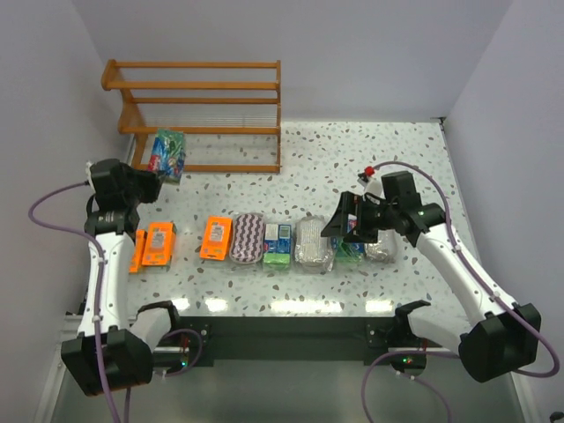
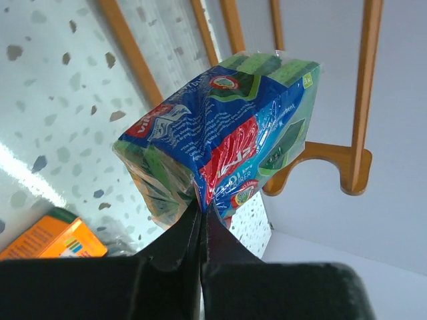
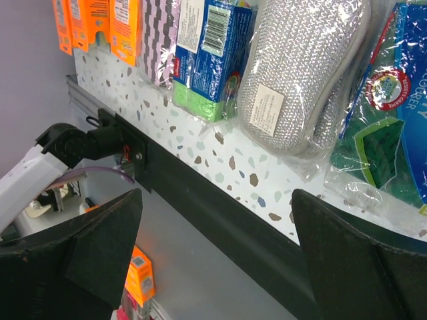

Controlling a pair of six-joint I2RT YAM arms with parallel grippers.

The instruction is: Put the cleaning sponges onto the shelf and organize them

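**Orange, Blue and Green on Speckled White**

The shelf (image 1: 194,86) was orange-brown wood. The table (image 1: 370,159) was white, flecked with grey and brown chips. The wrapped sponge pack (image 2: 220,133) was blue with green sides, a red band and white lettering. The flat packs (image 1: 159,244) were bright orange. The zigzag pad (image 1: 248,239) was striped purple and white, the block (image 1: 278,245) was blue over green, and the mesh pad (image 1: 311,242) was silver-grey under glossy clear wrap.
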